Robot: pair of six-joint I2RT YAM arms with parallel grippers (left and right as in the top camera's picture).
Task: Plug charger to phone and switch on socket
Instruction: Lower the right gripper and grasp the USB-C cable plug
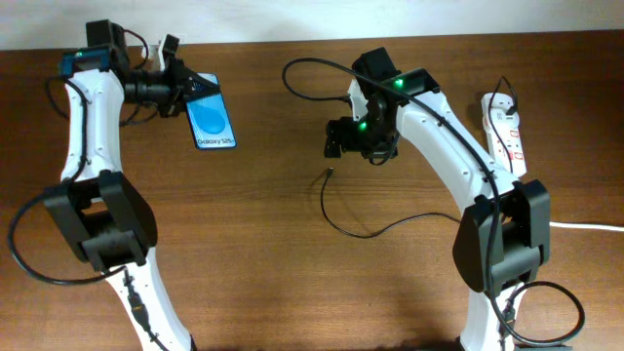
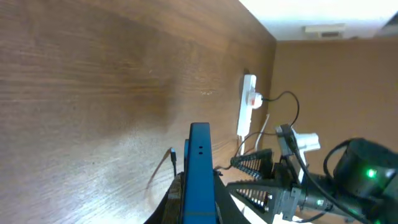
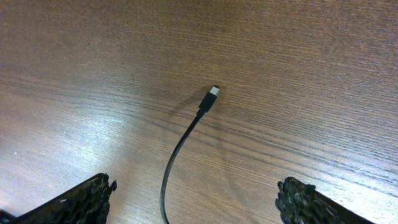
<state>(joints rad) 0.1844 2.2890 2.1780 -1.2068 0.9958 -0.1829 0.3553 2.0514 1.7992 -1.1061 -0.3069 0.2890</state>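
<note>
My left gripper (image 1: 187, 93) is shut on the phone (image 1: 211, 120), a blue-screened smartphone held at the far left of the table; in the left wrist view the phone's blue edge (image 2: 199, 168) stands between the fingers. The charger cable (image 1: 336, 219) lies on the wood, its plug tip (image 1: 332, 173) pointing up-table. My right gripper (image 1: 343, 139) is open and hovers above the plug tip; in the right wrist view the cable (image 3: 177, 152) runs between the two spread fingers (image 3: 196, 202), with the tip (image 3: 213, 92) ahead of them. The socket (image 1: 504, 132) lies at the right edge.
The socket's thick white cord (image 1: 585, 225) runs off the right side. A black robot cable (image 1: 312, 68) loops over the table behind the right arm. The socket also shows far off in the left wrist view (image 2: 247, 102).
</note>
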